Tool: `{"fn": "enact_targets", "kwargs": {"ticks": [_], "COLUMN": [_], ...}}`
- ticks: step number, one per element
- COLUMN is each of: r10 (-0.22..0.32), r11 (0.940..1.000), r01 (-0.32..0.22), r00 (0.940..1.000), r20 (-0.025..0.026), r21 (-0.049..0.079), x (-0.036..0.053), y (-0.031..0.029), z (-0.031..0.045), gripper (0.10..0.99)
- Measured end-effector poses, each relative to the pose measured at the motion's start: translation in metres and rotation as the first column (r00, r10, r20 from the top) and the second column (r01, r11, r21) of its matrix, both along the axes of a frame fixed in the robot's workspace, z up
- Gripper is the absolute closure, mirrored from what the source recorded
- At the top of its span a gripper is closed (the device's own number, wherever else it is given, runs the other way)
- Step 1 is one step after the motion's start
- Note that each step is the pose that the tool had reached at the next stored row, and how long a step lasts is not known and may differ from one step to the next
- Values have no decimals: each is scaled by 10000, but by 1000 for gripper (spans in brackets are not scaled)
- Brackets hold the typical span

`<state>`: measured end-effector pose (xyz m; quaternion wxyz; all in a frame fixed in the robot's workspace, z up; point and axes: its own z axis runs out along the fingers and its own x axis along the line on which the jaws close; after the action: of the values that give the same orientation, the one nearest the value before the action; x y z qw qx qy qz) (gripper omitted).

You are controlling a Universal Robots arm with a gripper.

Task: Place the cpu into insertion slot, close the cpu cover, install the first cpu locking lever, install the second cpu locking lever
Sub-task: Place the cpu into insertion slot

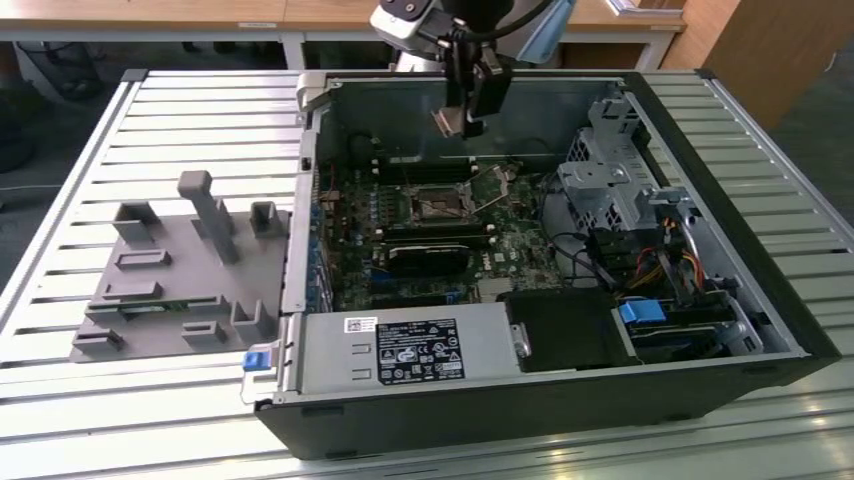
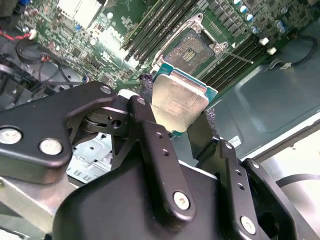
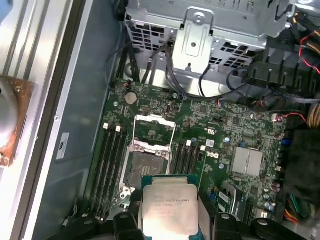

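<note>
Pincer (image 2: pixel 177 104) clenched on cpu (image 2: pixel 181 95), gripping two opposite edges, high over the board (image 3: pixel 225 131). Insertion slot (image 3: pixel 145 167) bare, below and beyond cpu's far edge, well apart — sides roughly square to cpu's.

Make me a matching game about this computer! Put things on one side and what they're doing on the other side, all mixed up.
Things:
1. cpu
2. insertion slot
3. cpu cover
4. grey holder

States:
A. flipped open
B. on the slatted table, outside the computer case
C. empty, on the green board
D. pinched in the gripper, above the board

Pairs: 1-D, 2-C, 3-A, 4-B
</note>
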<state>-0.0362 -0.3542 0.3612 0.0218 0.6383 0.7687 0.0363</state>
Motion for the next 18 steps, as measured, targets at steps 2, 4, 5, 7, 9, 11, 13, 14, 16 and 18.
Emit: {"fn": "enact_targets", "kwargs": {"ticks": [2,4,5,7,9,11,13,14,16,18], "r10": [-259,-492,-596,-795,-925,-1005,-1082,-1117,-1196,-1275], "r11": [9997,9988,9982,9968,9957,9949,9941,9937,9928,9918], "r01": [259,492,596,795,925,1005,1082,1117,1196,1275], "r00": [9997,9988,9982,9968,9957,9949,9941,9937,9928,9918], "r20": [0,-1,-1,-1,-3,-14,-33,-47,-76,-102], "r21": [-1,-2,-2,-2,-3,-7,-12,-12,-16,-21], "x": [0,0,0,0,0,0,0,0,0,0], "y": [2,5,8,15,37,69,102,120,153,182], "z": [-2,-5,-8,-24,-57,-93,-128,-147,-185,-217], "gripper": [553,553,553,553,553,553,553,553,553,553]}}
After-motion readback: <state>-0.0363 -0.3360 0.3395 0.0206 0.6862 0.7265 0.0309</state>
